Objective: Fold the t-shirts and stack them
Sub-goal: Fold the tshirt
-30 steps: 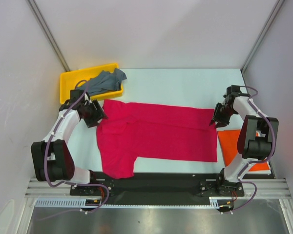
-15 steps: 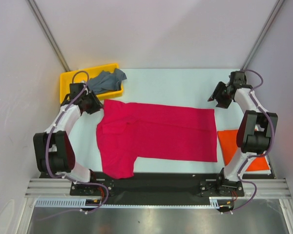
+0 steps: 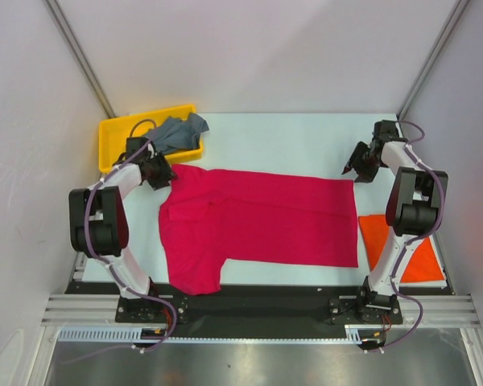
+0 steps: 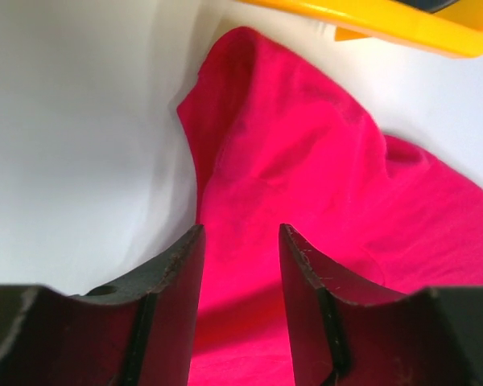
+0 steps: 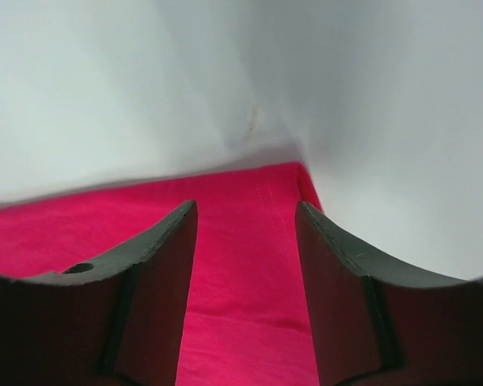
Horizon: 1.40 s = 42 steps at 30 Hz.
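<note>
Top external view: both arms reach out to the far corners of the crimson-pink t-shirt [image 3: 258, 217], which lies spread on the table [image 3: 290, 141]. The left gripper [image 3: 163, 173] is at its far left corner and the right gripper [image 3: 356, 170] at its far right, each with jaws spread (nothing pinched). Three shirts in all: the orange-red t-shirt [image 3: 382, 237] lies just right of the crimson one, and the grey-blue t-shirt [image 3: 177, 131] is crumpled in the yellow tray [image 3: 113, 133] beyond its left corner.

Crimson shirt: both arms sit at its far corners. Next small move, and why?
Probably lower both arms and close on the far edge. The left gripper and right gripper hover with fingers open, each over a far corner of the spread crimson shirt, and no cloth is held yet.
</note>
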{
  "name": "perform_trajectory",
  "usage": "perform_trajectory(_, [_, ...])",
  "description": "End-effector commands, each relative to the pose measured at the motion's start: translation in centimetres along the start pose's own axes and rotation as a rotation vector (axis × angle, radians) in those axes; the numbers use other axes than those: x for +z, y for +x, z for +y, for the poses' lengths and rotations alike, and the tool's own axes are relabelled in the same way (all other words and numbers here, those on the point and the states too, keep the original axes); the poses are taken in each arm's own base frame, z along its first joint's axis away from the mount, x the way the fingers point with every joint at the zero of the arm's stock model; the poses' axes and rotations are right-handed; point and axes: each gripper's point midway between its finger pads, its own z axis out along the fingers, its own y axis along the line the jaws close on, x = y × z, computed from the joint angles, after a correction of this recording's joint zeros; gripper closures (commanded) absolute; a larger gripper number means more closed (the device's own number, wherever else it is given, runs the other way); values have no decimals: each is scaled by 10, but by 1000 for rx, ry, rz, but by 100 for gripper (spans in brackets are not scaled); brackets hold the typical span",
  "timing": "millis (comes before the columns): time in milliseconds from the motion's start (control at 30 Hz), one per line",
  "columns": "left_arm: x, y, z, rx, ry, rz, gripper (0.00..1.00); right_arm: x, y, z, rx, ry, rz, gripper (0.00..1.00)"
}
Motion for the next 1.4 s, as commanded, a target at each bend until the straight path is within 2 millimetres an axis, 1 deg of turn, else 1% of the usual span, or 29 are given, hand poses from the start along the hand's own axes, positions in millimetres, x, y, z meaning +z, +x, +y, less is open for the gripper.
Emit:
perform_trajectory(0, [-16, -21, -23, 9, 36, -57, 55, -16, 10, -7, -16, 37, 22, 42])
perform_trajectory(33, [-22, -22, -23, 13, 23, -66, 56, -20, 12, -8, -19, 45, 21, 42])
perform_trajectory(67, [-36, -23, -20, 32, -36, -97, 51, -32, 17, -8, -15, 60, 5, 38])
perform_trajectory(100, [-45, -19, -26, 46, -28, -96, 47, -41, 13, -4, -15, 49, -19, 36])
perform_trajectory(133, [-52, -20, -21, 59, -83, -126, 45, -45, 20, -4, -5, 45, -13, 33])
perform_trajectory(167, [-58, -17, -16, 58, -103, -129, 44, -56, 22, 1, -1, 23, -25, 30])
perform_trajectory(200, [-72, -14, -16, 52, -108, -139, 42, -60, 27, 6, -1, -3, -15, 30])
perform_trajectory(233, [-76, -10, -14, 44, -115, -135, 42, -61, 40, 4, -2, -1, 10, 30])
perform_trajectory(267, [-76, 9, -17, 37, -115, -100, 43, -64, 45, 5, -2, -15, 14, 30])
perform_trajectory(300, [-83, 20, -13, 18, -127, -79, 49, -73, 49, 13, -7, -56, 5, 30])
perform_trajectory(333, [-86, 28, -11, 4, -133, -65, 52, -74, 57, 16, -5, -74, 16, 31])
perform_trajectory(367, [-83, 47, -3, -25, -151, -28, 53, -72, 68, 15, -6, -90, 30, 32])
perform_trajectory(400, [-84, 56, 2, -42, -161, -14, 59, -78, 74, 21, -21, -113, 28, 32])
perform_trajectory(433, [-88, 60, 2, -53, -153, -26, 60, -79, 79, 23, -31, -118, 27, 32])
perform_trajectory(467, [-84, 74, 12, -57, -167, -5, 61, -76, 87, 21, -34, -121, 39, 33])
perform_trajectory(500, [-82, 76, 13, -57, -162, -10, 67, -77, 92, 25, -37, -144, 50, 33])
perform_trajectory(567, [-77, 78, 18, -46, -172, 2, 71, -77, 97, 26, -35, -158, 67, 34])
perform_trajectory(600, [-74, 74, 16, -39, -164, -4, 71, -77, 101, 26, -38, -160, 75, 34])
perform_trajectory(667, [-65, 64, 19, -9, -172, 11, 68, -80, 102, 26, -45, -167, 68, 34])
perform_trajectory(700, [-63, 64, 19, -3, -165, 29, 61, -81, 103, 25, -48, -165, 66, 34])
perform_trajectory(733, [-62, 59, 27, -24, -162, 31, 58, -83, 102, 25, -52, -164, 59, 34])
perform_trajectory(767, [-60, 59, 29, -21, -146, 38, 54, -84, 103, 23, -57, -159, 62, 34])
perform_trajectory(867, [-62, 64, 28, 8, -103, 47, 47, -87, 102, 21, -60, -158, 51, 34])
perform_trajectory(900, [-64, 63, 25, 16, -85, 29, 43, -88, 101, 21, -60, -160, 45, 34])
perform_trajectory(933, [-62, 70, 27, 21, -73, 46, 42, -88, 101, 21, -59, -162, 44, 34])
perform_trajectory(1033, [-57, 75, 28, 31, -52, 72, 42, -89, 101, 25, -52, -186, 42, 34])
perform_trajectory(1067, [-54, 73, 26, 41, -42, 71, 43, -89, 101, 26, -53, -193, 44, 34])
perform_trajectory(1267, [-38, 69, 35, 92, -57, 89, 42, -85, 99, 25, -60, -191, 49, 35])
perform_trajectory(1367, [-36, 68, 31, 102, -29, 91, 40, -84, 100, 25, -62, -193, 55, 35])
